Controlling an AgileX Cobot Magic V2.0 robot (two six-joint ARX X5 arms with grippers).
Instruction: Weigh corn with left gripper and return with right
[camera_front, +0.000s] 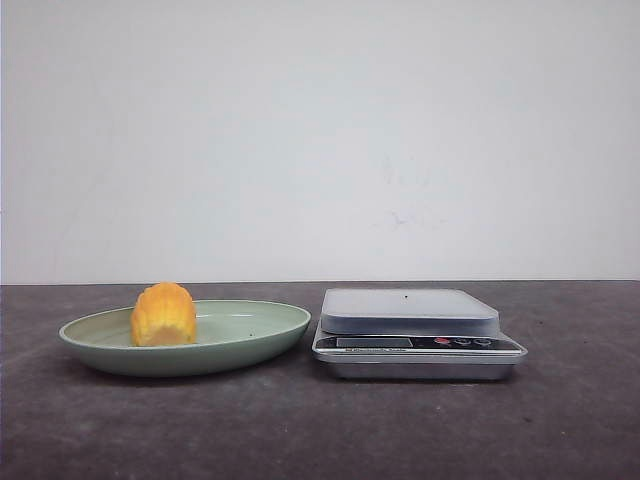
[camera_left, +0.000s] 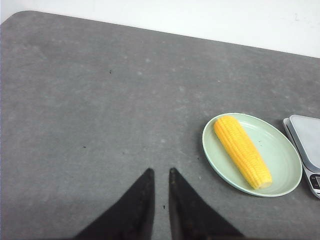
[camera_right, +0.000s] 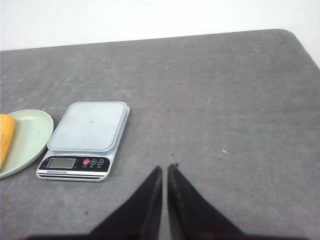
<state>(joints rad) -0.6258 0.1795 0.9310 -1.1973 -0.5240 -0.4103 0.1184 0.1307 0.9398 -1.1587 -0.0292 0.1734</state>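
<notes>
So the corn (camera_front: 163, 315) is just lying in the pale green dish (camera_front: 260, 335) at lower left of the front frame, with the little silver kitchen scale (camera_front: 410, 312) right beside the dish, lower middle, its platform bare. Both sit on a dark grey table (camera_front: 320, 430). The left gripper (camera_left: 160, 174) hovers over bare tabletop, fingers nearly together, holding nothing. The right gripper (camera_right: 165, 169) looks the same: tips almost touching, nothing between them.

left gripper (camera_left: 160, 172) jaws nearly closed | right gripper (camera_right: 165, 168) likewise (both empty)
</notes>
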